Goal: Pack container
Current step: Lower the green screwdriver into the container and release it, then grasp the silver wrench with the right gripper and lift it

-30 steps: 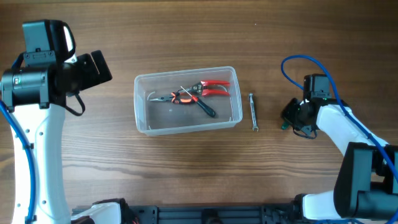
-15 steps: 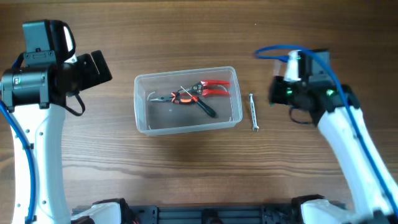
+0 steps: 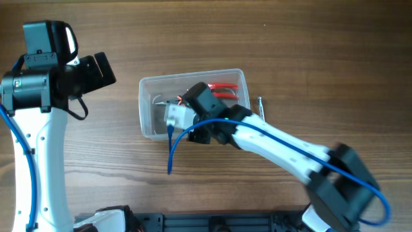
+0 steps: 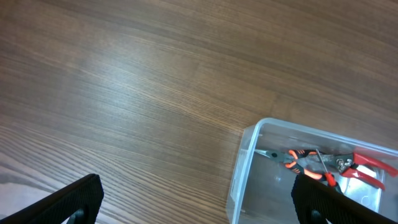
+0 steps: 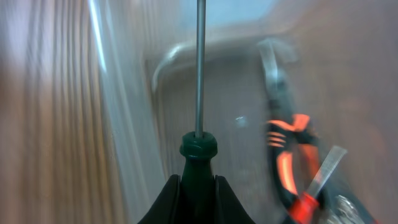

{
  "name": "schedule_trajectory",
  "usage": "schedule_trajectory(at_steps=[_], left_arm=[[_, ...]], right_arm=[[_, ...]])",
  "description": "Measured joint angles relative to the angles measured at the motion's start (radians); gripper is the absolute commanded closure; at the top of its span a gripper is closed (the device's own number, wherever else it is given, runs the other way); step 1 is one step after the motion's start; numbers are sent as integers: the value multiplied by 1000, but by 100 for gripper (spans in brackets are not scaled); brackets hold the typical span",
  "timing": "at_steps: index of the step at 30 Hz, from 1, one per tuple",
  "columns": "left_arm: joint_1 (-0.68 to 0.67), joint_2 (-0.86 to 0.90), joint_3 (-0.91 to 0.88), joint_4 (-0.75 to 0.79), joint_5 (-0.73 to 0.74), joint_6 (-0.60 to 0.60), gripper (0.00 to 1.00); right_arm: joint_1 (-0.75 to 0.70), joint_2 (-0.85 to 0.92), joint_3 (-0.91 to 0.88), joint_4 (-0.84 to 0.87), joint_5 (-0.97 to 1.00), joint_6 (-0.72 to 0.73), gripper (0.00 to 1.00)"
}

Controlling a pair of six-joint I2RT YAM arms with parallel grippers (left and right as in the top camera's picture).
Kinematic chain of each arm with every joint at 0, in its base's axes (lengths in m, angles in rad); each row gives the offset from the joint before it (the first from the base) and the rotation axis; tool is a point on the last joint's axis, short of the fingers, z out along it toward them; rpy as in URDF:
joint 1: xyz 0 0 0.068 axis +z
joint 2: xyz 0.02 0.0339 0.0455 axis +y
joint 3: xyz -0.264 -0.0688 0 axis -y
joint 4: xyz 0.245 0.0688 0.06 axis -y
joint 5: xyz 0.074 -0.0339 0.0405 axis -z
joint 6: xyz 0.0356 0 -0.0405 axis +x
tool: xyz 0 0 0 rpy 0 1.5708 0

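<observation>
Right arm had swung from the table's right side to over the tub | left claw [image 4: 200,199] hung spread, empty; clear rectangular plastic tub [image 4: 249,163] ahead to its right | right claw [image 5: 199,183] clamped a green-handled steel-shafted screwdriver [image 5: 199,149], tub directly beneath | tub mouth-up, long axis parallel to the shaft | best lowered flat, clear of the orange-black pliers [image 5: 283,155] at claw's right, before release

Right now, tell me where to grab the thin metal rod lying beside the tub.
Probably take the rod by its far end, straight down from above, pinching across its width. It lies flat on the table beside the right wall of the tub, and the right arm hides its near half.
</observation>
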Motion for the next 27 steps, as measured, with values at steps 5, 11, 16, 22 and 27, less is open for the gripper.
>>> schedule_trajectory(at_steps=[5, 11, 16, 22, 27], left_arm=[[0, 0, 0, 0, 0, 0, 0], [0, 0, 0, 1, 0, 0, 0], [0, 0, 0, 1, 0, 0, 0], [0, 0, 0, 0, 0, 0, 0], [0, 0, 0, 1, 0, 0, 0]], right_arm=[[-4, 68, 34, 2, -23, -241, 69], [-5, 132, 25, 59, 207, -174, 43], [-30, -142, 26, -98, 562, 409, 36], [-384, -610, 51, -238, 499, 813, 42], [-638, -544, 25, -431, 347, 950, 42]])
